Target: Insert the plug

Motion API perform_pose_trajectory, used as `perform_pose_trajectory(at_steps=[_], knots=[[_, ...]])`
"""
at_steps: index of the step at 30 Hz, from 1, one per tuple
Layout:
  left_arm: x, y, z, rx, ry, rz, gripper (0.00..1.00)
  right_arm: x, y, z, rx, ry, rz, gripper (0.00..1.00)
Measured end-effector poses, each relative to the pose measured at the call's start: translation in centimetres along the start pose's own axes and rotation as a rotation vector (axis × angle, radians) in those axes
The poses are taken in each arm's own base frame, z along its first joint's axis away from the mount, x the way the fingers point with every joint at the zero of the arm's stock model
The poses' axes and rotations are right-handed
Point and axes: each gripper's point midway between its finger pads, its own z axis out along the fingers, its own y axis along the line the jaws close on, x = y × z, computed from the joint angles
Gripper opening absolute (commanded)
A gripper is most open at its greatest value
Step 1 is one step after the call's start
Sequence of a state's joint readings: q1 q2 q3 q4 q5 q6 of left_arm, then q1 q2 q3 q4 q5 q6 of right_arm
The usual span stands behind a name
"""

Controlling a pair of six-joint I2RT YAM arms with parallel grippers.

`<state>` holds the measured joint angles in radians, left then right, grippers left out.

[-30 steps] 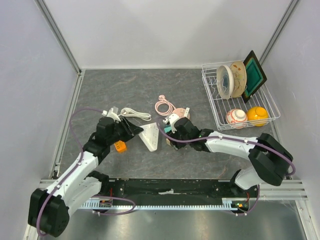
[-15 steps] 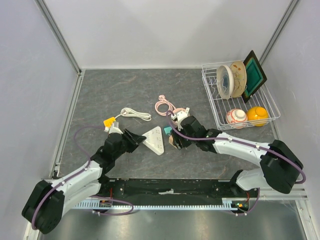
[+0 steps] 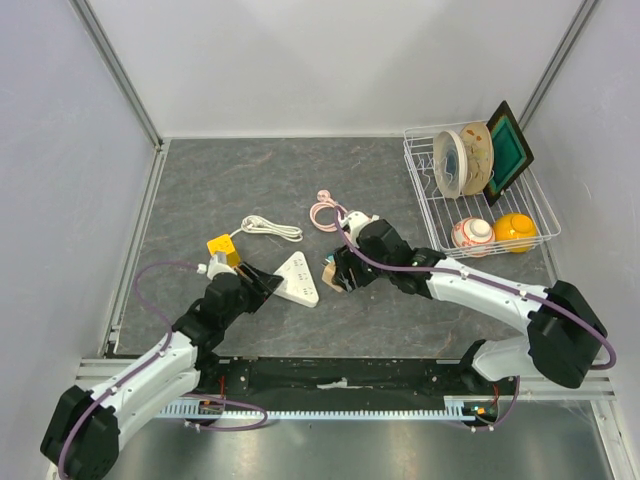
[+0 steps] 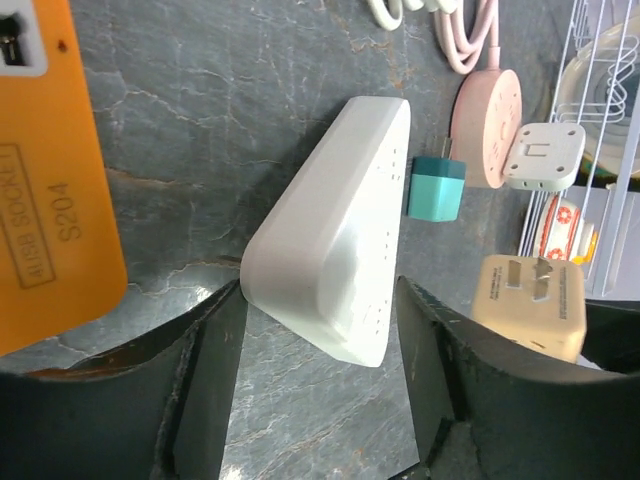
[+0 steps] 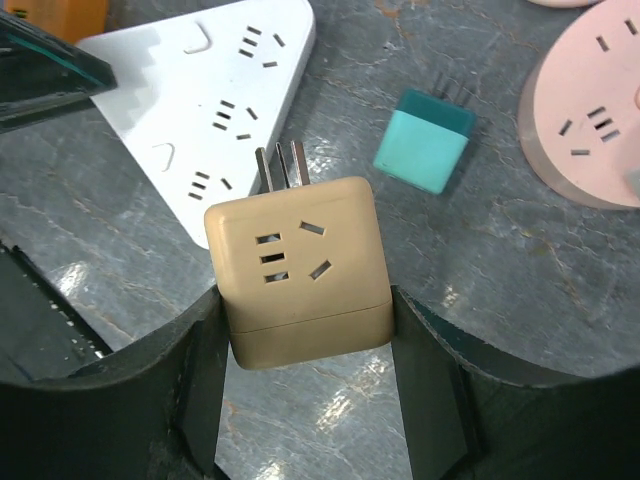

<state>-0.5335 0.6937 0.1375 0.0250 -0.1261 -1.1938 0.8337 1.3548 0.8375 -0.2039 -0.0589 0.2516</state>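
Bright, even overhead light, soft shadows only. Sheen on the white strip, glare spots on the counter, wrist views pretty sharp.

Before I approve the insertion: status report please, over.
Right gripper shut on beige cube adapter, prongs toward white power strip. Left gripper straddles strip, grip unclear. Teal charger beside strip, not between.
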Motion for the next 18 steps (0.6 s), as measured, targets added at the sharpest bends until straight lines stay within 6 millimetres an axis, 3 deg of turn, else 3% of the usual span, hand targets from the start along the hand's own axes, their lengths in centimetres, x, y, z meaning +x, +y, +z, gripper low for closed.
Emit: perform_pose_trajectory(at_steps=[3, 7, 9, 14, 18], knots=[[0.2, 0.6, -0.1, -0.019, 0.011, 0.016, 0.83, -0.4, 0.6, -0.1, -0.036, -0.002, 0.012, 0.00], [0.0, 0.4, -0.8, -0.023, 0.017, 0.074, 0.87, -0.3, 0.8, -0.4, -0.086, 0.017, 0.068, 0.00], [-0.7, -1.1, -1.3, 0.009, 0.006, 0.115, 0.90, -0.5, 0.5, -0.5, -0.105, 0.021, 0.111, 0.00], [-3.0, -7.1, -3.2, 0.158, -0.038, 0.250, 0.94, -1.8, 0.0, -1.2, -0.151, 0.018, 0.245, 0.00], [-2.6, -10.9, -3.8, 0.282, 0.017, 0.341, 0.95, -3.7, 0.8, -2.2, -0.199, -0.011, 0.316, 0.00]])
